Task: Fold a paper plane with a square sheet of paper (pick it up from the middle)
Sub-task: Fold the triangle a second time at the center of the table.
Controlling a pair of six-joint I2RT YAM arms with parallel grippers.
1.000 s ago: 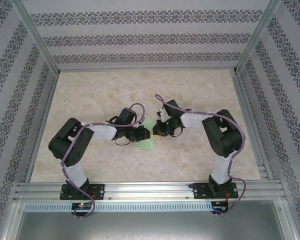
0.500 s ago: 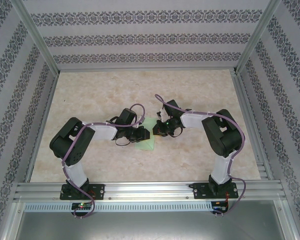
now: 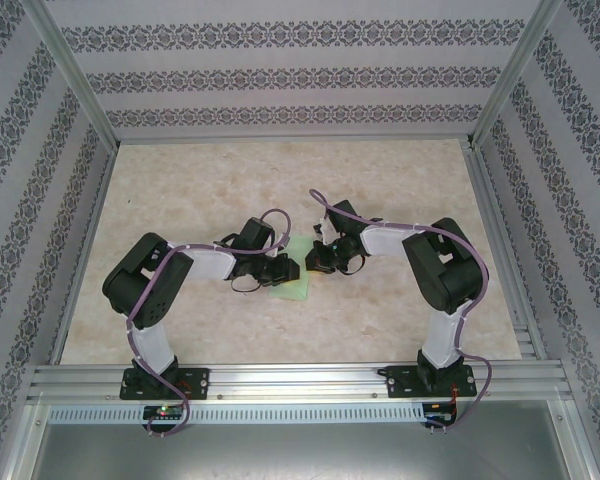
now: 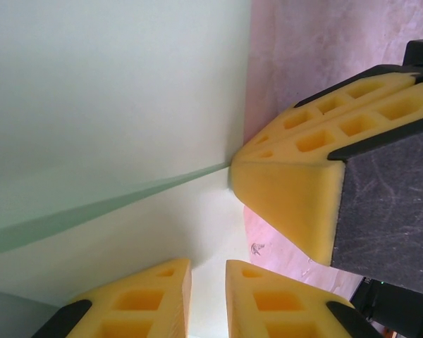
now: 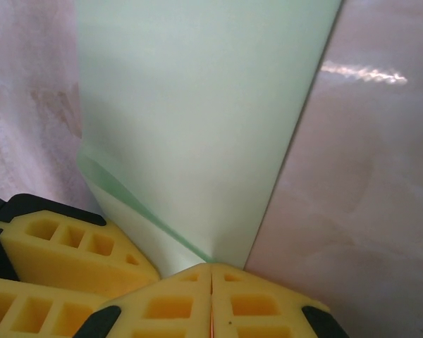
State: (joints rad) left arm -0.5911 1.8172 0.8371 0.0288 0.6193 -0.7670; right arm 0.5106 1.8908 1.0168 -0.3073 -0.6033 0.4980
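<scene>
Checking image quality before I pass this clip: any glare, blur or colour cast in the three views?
Top external: even, soft light, no glare, though the sheet of paper looks small and washed out. Left wrist: the sheet is very close and soft-edged, the table tinted pink. Right wrist: a white glare streak on the table, upper right.

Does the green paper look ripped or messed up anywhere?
No, nothing stands out. The paper looks clean and untorn. It has one sharp fold running to its edge, where the right gripper is shut. The left gripper sits over it with its fingers slightly apart. That fits folding.
</scene>
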